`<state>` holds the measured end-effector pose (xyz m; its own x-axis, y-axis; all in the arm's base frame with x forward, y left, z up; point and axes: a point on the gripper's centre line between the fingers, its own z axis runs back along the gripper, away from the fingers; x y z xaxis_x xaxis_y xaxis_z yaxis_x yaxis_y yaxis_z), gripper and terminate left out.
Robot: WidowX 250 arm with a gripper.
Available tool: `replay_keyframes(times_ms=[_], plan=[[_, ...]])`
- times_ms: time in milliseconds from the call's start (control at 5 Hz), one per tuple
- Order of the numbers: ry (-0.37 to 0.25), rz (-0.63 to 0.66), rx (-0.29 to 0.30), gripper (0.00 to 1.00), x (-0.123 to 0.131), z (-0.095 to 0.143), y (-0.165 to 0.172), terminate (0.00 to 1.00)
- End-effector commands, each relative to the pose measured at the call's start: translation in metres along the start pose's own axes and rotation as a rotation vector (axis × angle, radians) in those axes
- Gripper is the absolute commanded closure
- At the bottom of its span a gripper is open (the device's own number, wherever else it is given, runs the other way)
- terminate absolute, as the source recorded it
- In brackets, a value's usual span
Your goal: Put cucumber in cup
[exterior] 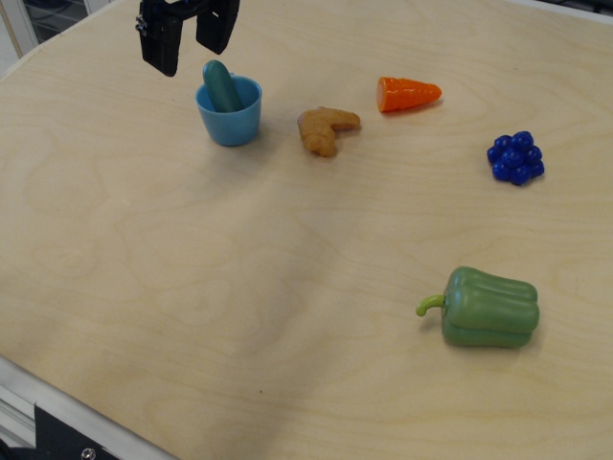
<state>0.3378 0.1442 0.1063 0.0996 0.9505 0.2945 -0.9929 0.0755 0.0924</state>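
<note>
Near the table's far left corner, the dark teal capsule-shaped toy cucumber point(221, 84) is seen leaning inside the small light blue plastic cup point(230, 119), with the black gripper point(188, 36) spread wide and empty above it.

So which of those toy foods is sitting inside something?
The dark teal cucumber: it stands tilted in the blue cup, while the others lie on the bare table.

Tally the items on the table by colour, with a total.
Green: 2, cucumber and bell pepper
Blue: 2, cup and berry cluster
Orange: 1, carrot
Tan-brown: 1, nugget-like piece
Total: 6
</note>
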Motion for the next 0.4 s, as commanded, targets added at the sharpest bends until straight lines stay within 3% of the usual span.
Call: replay_keyframes(times_ms=[0,200], plan=[[-0.023,0.017,-0.075,0.00,0.0180,0.0346,0.0039,0.00],[-0.023,0.017,-0.075,0.00,0.0180,0.0346,0.0039,1.00]])
